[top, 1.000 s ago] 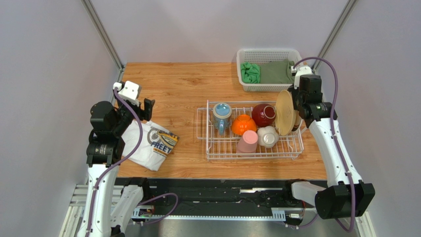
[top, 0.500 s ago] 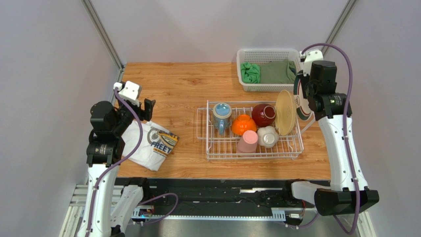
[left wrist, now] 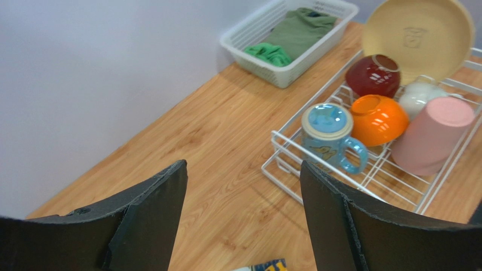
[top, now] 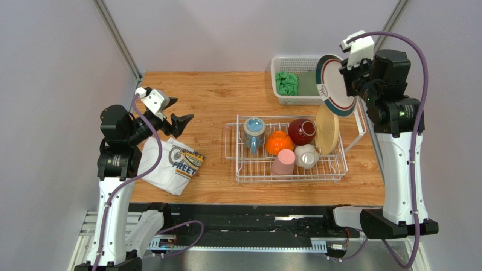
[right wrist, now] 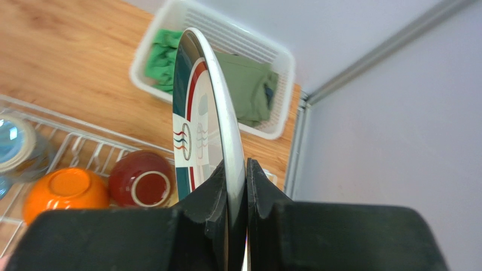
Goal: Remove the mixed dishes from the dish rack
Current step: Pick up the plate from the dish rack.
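My right gripper [top: 355, 79] [right wrist: 236, 169] is shut on the rim of a white plate [top: 334, 84] [right wrist: 198, 118] with green and red bands, holding it on edge high above the dish rack's [top: 249, 169] right end. In the rack stand a tan plate [top: 326, 129] [left wrist: 418, 34], a light-blue mug [top: 254, 133] [left wrist: 331, 135], an orange bowl [top: 279, 142] [left wrist: 378, 118], a dark red bowl [top: 301, 131] [right wrist: 141, 182], a pink cup [top: 283, 162] [left wrist: 433, 132] and a small white bowl [top: 306, 156]. My left gripper [top: 180, 116] [left wrist: 243, 175] is open and empty, left of the rack.
A white perforated basket [top: 280, 96] [left wrist: 266, 68] with green cloths [top: 287, 83] sits at the back right. A printed white T-shirt [top: 172, 161] lies near the left arm. Bare wooden tabletop [top: 209, 107] lies between the left gripper and the rack.
My right gripper has lifted the banded plate up out of the rack's right end and back toward the basket. My left gripper has swung right toward the rack.
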Robot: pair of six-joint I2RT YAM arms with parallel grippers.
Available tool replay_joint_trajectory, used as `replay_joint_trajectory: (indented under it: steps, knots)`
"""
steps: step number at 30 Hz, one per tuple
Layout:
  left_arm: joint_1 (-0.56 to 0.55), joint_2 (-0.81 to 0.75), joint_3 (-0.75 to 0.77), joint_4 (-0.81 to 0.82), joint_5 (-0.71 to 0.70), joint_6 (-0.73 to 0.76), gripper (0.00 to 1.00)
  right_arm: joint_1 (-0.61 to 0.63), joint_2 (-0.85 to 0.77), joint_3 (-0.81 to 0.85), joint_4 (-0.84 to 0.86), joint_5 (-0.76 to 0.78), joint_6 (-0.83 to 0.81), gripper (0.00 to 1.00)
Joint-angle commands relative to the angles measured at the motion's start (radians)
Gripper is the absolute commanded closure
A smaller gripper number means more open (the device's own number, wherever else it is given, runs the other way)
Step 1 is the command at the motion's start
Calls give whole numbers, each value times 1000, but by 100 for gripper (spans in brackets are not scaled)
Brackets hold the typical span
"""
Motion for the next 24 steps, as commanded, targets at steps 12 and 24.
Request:
replay_joint_trajectory:
  steps: [12,24]
  knots:
    - [-36,174,156,197,385,-88,21,388,-14,21,59,-459,-75,100]
    - [-205,214,129,258,448,-39,23,505,-13,-40,102,-592,-51,100]
